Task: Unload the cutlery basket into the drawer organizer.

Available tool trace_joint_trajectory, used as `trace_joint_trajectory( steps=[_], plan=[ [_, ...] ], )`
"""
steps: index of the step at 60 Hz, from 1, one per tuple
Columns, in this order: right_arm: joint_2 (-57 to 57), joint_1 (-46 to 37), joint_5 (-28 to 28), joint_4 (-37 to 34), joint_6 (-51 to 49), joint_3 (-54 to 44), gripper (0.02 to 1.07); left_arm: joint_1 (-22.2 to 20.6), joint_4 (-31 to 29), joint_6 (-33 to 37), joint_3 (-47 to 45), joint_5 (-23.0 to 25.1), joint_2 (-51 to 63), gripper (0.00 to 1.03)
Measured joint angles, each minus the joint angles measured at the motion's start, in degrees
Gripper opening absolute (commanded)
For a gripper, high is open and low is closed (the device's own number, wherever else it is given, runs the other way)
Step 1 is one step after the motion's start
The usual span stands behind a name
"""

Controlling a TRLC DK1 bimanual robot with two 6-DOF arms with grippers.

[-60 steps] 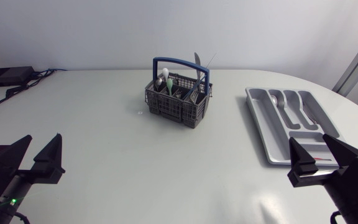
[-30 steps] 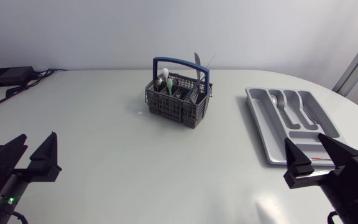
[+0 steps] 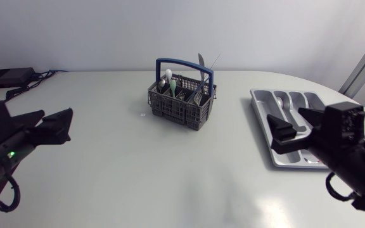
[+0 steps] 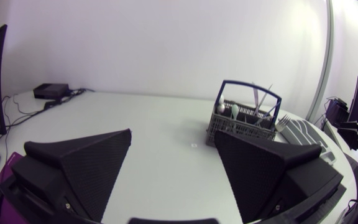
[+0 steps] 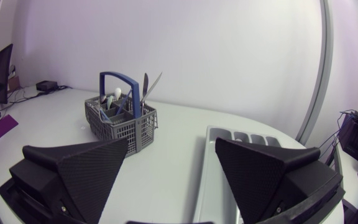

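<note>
Left gripper (image 4: 173,134): jaws released, empty.
Right gripper (image 5: 171,142): jaws released, drawer organizer (image 5: 211,138) just ahead.
Cutlery basket (image 3: 182,105): I see it upright, loaded, mid-bench (image 3: 138,166).

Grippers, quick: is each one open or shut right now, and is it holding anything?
Left gripper: open, holding nothing.
Right gripper: open, holding nothing.
</note>
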Motion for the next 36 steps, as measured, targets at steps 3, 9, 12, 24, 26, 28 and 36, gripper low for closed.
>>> trace_joint_trajectory(
  steps=[3, 9, 12, 24, 26, 28, 36],
  plan=[
    [5.6, 0.2, -0.1, -0.1, 0.0, 2.9, 1.03, -0.6, -2.5, -0.4, 3.4, 0.0, 6.3, 0.93],
    [12.5, 1.4, -0.1, -2.4, -1.4, 7.6, 1.03, -0.7, -7.6, -0.6, 9.9, 0.0, 16.3, 0.93],
    [15.3, 2.3, -0.1, -3.1, -2.7, 9.7, 1.03, -0.7, -8.8, -0.6, 12.6, 0.0, 20.3, 0.93],
    [30.7, 5.0, -2.4, -12.0, -7.0, 24.5, 1.02, 1.9, -10.1, 4.3, 23.4, 4.8, 34.3, 0.93],
    [33.4, 5.2, -2.5, -14.2, -7.4, 27.3, 1.02, 1.8, -10.6, 7.2, 25.2, 4.9, 36.7, 0.93],
    [35.8, 5.3, -2.6, -16.8, -7.6, 30.0, 1.02, 1.5, -10.8, 9.8, 26.8, 5.0, 39.1, 0.93],
    [44.7, 5.3, -2.9, -18.6, -8.9, 38.4, 0.96, -0.5, -14.5, 14.6, 32.0, 5.2, 46.0, 0.98]
  ],
)
